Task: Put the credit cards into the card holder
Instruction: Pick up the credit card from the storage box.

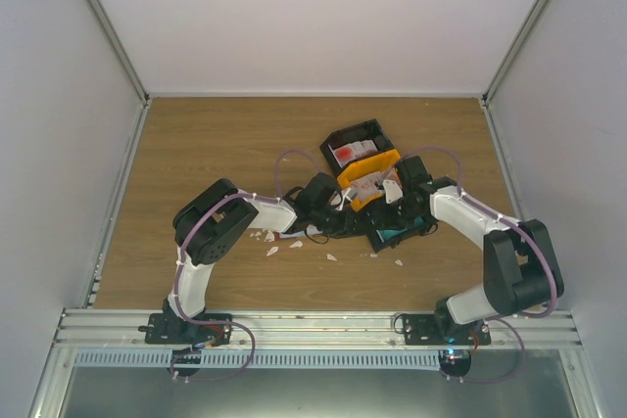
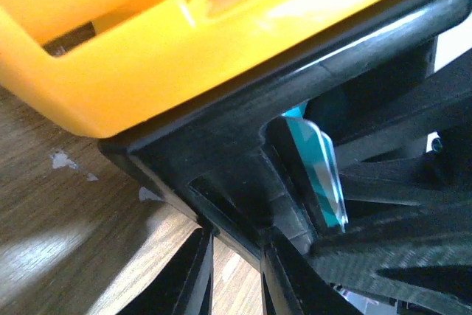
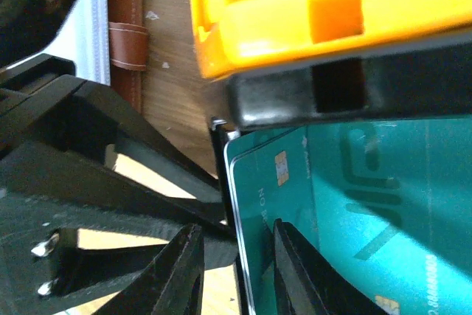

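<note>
Teal credit cards lie stacked in a low black bin. My right gripper is open, its jaws standing on either side of the top card's left edge and the bin wall. In the top view the right gripper hangs over that bin. A teal card also shows on edge in the left wrist view. My left gripper is open and empty, close against the black bin's corner. The reddish-brown card holder lies on the wood beside the bins, its pale inner face showing. Red-and-white cards lie in the far black bin.
A yellow bin stands between the black bins, and fills the top of both wrist views. White torn scraps are scattered on the wooden table in front of the left arm. Walls enclose the table.
</note>
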You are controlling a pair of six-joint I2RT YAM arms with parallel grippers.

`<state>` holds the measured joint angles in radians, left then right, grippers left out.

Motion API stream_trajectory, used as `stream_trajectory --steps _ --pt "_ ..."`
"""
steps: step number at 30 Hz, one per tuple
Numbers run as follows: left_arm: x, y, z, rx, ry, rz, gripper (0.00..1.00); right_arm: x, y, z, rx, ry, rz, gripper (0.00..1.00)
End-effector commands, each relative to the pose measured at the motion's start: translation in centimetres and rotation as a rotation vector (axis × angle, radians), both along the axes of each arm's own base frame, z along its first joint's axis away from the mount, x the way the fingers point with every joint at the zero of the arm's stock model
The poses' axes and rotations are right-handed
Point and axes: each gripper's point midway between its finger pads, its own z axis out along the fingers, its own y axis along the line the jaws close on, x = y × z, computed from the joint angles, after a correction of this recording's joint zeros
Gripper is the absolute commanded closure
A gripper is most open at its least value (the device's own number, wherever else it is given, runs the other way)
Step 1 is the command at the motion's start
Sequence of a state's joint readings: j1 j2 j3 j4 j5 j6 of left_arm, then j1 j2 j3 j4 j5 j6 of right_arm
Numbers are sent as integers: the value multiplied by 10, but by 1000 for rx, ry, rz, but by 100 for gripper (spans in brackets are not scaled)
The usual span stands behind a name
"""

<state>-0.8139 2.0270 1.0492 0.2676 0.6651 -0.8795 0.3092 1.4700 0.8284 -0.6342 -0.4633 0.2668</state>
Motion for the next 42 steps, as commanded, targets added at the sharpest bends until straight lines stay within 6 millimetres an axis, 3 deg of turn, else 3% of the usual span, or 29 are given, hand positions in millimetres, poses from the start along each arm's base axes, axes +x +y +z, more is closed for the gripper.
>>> stream_trajectory --steps 1,11,16,28,42 --pt "1 -12 9 -44 -45 -30 78 2 8 19 52 -51 27 72" --pt "1 -12 9 -42 -45 -29 78 3 5 16 34 -52 17 76" --pt "1 -12 8 -41 -43 -29 78 4 5 11 31 -46 5 86" --pt "1 -12 6 -38 -35 -29 78 4 3 15 27 -62 1 99" --pt "2 -11 11 -41 -45 -22 76 12 -18 52 -72 -163 -64 100"
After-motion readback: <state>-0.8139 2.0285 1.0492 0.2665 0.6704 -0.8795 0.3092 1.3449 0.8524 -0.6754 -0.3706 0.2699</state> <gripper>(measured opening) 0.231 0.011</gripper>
